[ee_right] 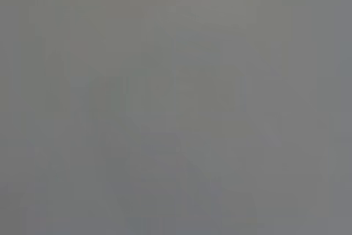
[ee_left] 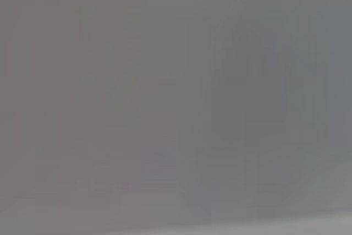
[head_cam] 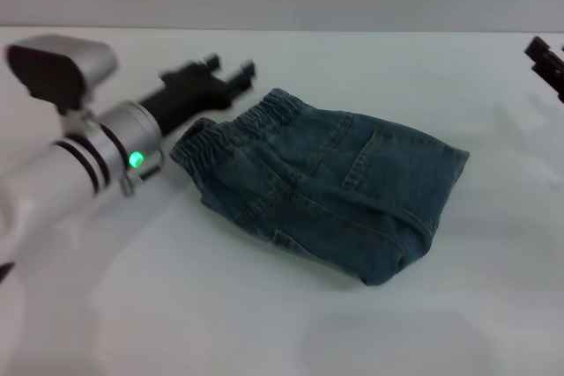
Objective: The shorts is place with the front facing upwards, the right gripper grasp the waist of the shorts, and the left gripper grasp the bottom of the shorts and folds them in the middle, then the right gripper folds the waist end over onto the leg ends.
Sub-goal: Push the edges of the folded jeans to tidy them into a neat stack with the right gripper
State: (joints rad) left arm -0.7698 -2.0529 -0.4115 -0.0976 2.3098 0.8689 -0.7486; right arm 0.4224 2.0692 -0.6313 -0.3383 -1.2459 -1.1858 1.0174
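The blue-green denim shorts [head_cam: 326, 182] lie folded into a compact bundle on the white table [head_cam: 264, 323] in the head view. Their gathered elastic waist [head_cam: 251, 122] is on top at the bundle's left end. A stitched pocket faces up. The bottom of the shorts, the leg ends, is hidden in the fold. My left gripper [head_cam: 231, 71] hovers just left of and behind the waist, open, with nothing between its fingers. Only dark tips of my right gripper [head_cam: 547, 62] show at the far right edge, well away from the shorts. Both wrist views show plain grey only.
The white table stretches around the shorts on all sides. My left arm's silver wrist with its green light [head_cam: 135, 160] reaches in from the left, with a grey and black camera housing [head_cam: 62, 63] above it.
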